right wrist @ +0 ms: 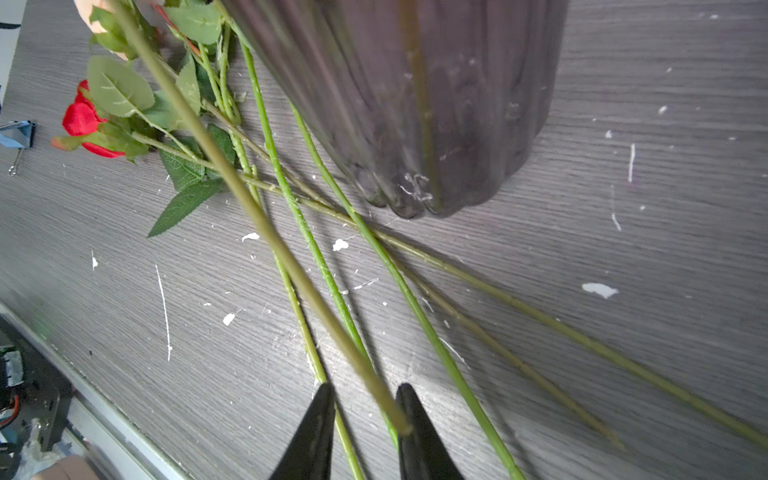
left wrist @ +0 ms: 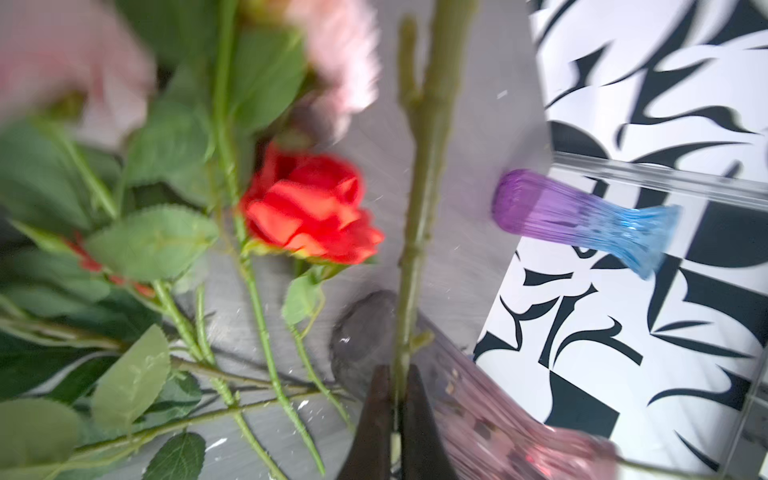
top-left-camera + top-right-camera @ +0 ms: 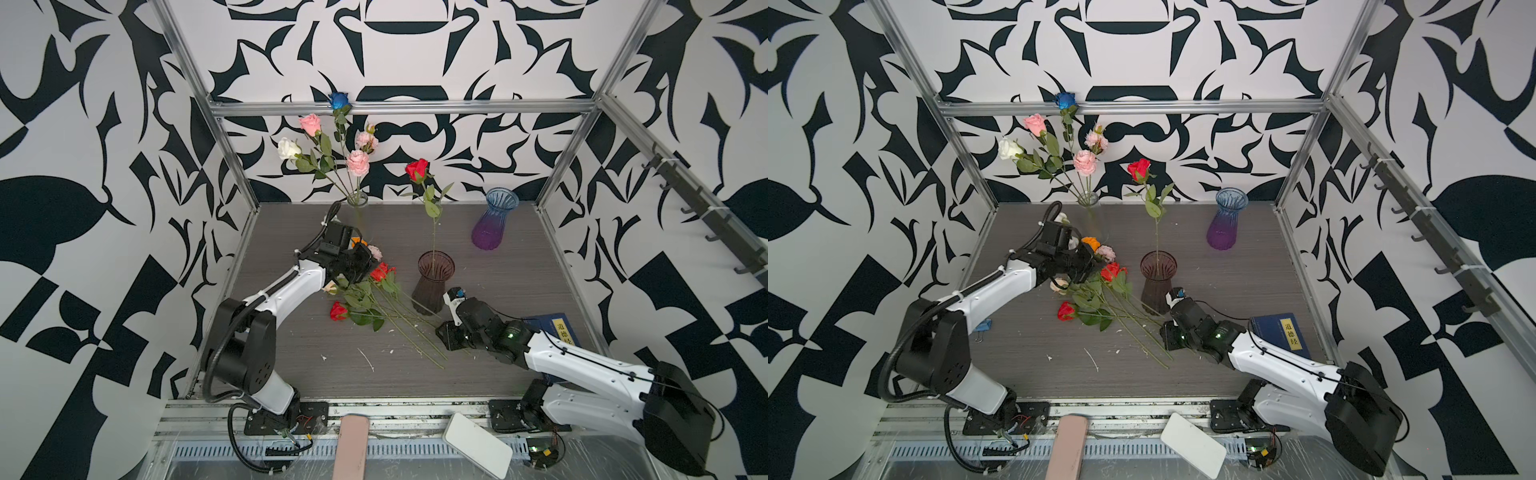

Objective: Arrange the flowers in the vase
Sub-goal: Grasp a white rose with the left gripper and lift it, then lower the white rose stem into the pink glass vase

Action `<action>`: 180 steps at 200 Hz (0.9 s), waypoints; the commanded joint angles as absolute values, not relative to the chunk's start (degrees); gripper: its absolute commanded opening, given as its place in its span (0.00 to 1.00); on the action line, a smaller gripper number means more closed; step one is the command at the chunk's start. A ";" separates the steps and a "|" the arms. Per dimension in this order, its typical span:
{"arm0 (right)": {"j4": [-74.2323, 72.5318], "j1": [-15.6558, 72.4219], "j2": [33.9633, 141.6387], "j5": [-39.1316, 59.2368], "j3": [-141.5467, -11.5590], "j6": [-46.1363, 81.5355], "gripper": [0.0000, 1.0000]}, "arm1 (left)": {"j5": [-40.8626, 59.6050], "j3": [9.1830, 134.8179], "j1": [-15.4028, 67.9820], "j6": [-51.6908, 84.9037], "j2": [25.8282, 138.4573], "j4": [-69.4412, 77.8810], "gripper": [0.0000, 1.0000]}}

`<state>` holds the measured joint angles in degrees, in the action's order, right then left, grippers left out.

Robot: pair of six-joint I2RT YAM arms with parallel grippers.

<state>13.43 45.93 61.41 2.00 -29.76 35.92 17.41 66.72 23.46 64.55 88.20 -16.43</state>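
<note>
Showing a grey table [image 3: 332,382] bearing a heap of flowers [image 3: 365,299] lying left of centre, stems fanning toward the near right, just beside a dark vase [image 3: 428,291] holding one upright red rose [image 3: 417,169]; standing farther back, a clear vase [image 3: 357,198] at far left carrying five blooms and a blue-purple vase [image 3: 494,224] at far right. Clamping a green stem [image 2: 419,187] with the left gripper [image 2: 397,370], jaws together, over the heap's flower heads. Straddling the near end of a raised stem [image 1: 266,224] with the right gripper [image 1: 365,388], jaws apart and not pinching, near the dark vase's foot.
</note>
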 commanded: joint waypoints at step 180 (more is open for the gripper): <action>17.18 40.68 47.12 -5.92 -21.69 48.96 0.27 | -7.58 97.34 38.12 22.97 83.93 -18.95 0.00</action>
<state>16.45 40.93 49.71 -3.90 -22.09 46.78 -0.05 95.37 34.65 29.82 81.93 -17.82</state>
